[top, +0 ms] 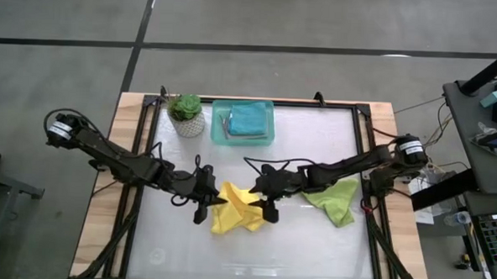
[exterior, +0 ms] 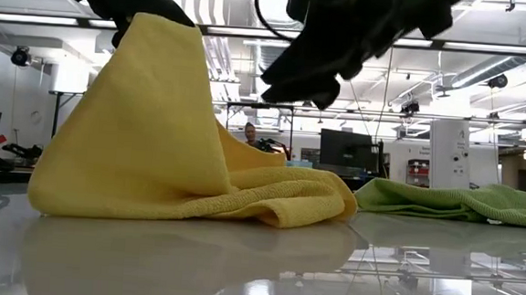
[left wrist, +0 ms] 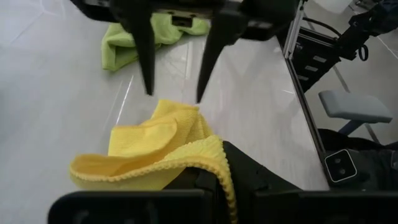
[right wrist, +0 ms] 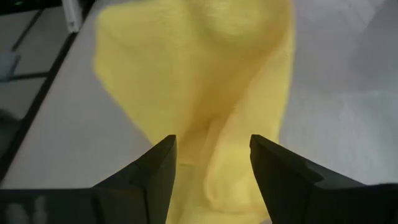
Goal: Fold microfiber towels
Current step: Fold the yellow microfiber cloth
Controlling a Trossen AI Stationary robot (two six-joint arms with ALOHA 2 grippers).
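A yellow towel (top: pixel 238 215) lies crumpled at the table's middle, one side pulled up into a peak (exterior: pixel 155 40). My left gripper (top: pixel 212 203) comes from the left and is shut on that raised side. My right gripper (top: pixel 268 209) comes from the right. It hangs open just above the towel's right part, its two fingers (left wrist: pixel 148 68) pointing down at it without touching. In the right wrist view the yellow towel (right wrist: pixel 205 81) fills the gap ahead of my right gripper (right wrist: pixel 213 155). A lime green towel (top: pixel 334 200) lies bunched to the right. My left gripper pinches the yellow towel's hemmed edge (left wrist: pixel 214 163) between its two fingers, coming slanting down from the table's left. That edge is lifted into a peak, and the cloth slopes down from it. The towel's lower folds (exterior: pixel 269 203) rest on the table.
A teal tray (top: pixel 218 125) holding a folded teal-blue towel (top: pixel 249 118) stands at the far middle, with a small potted plant (top: pixel 186 114) to its left. Black frame rails (top: pixel 361 153) run along the table's sides. A person (exterior: pixel 248 134) sits far behind the table.
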